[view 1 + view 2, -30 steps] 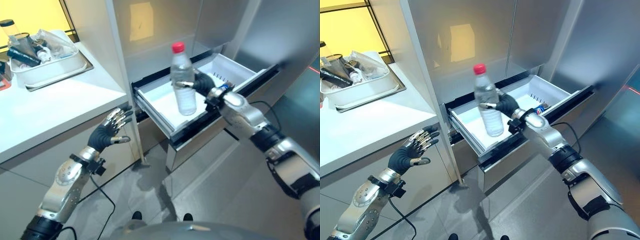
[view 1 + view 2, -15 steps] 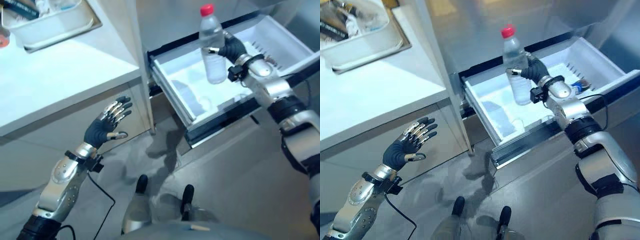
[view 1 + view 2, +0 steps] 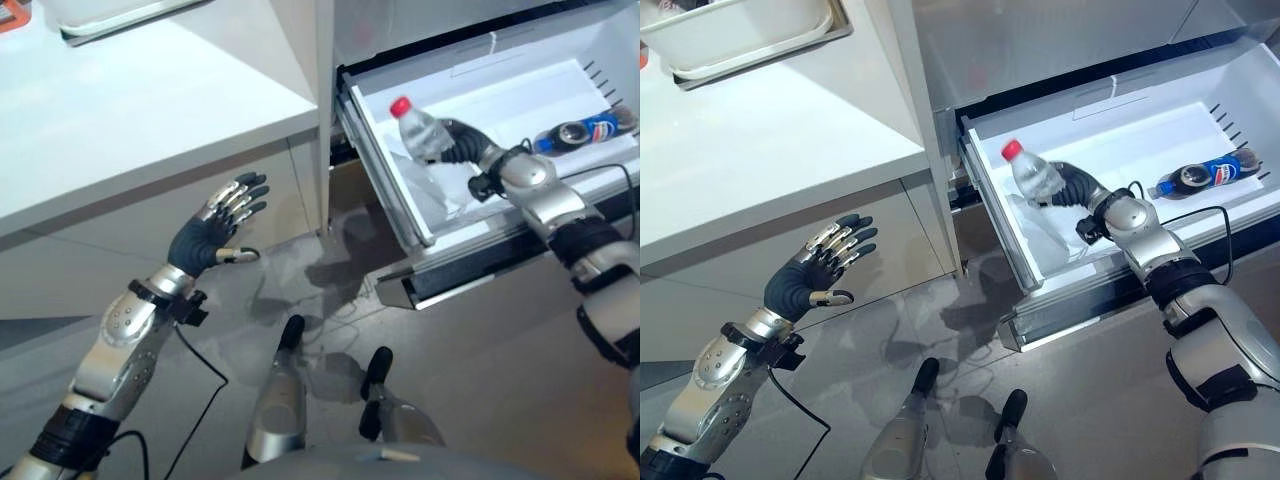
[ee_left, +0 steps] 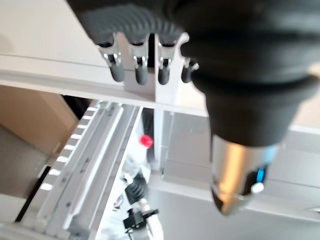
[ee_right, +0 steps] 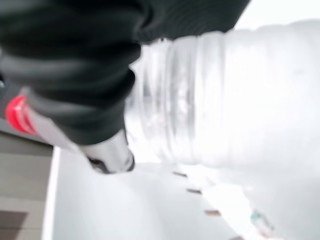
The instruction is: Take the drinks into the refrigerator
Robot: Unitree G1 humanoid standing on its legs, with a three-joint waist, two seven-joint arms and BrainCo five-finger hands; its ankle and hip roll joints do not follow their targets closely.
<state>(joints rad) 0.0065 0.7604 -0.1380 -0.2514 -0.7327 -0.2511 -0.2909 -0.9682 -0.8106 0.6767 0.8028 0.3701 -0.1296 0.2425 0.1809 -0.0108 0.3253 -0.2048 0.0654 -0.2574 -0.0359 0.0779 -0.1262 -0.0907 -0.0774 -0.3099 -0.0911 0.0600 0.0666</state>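
A clear water bottle [image 3: 424, 140] with a red cap [image 3: 1011, 150] is tilted inside the white refrigerator drawer [image 3: 505, 95], which stands pulled out. My right hand [image 3: 1077, 188] is shut on the bottle's body; its wrist view shows the ribbed clear plastic [image 5: 220, 105] against the dark fingers [image 5: 80, 65]. A dark cola bottle with a blue label [image 3: 1202, 174] lies on its side at the drawer's right end. My left hand [image 3: 208, 240] hovers open, palm facing right, in front of the counter's lower cabinet, well left of the drawer and holding nothing.
A white counter [image 3: 140, 100] runs along the left with a white tub [image 3: 740, 30] on a tray at its back. The open drawer's front panel [image 3: 1110, 300] juts out over the grey floor.
The camera has tipped further down. My right hand has lowered the bottle from upright above the drawer and tilted it inside. The left hand has stayed open.
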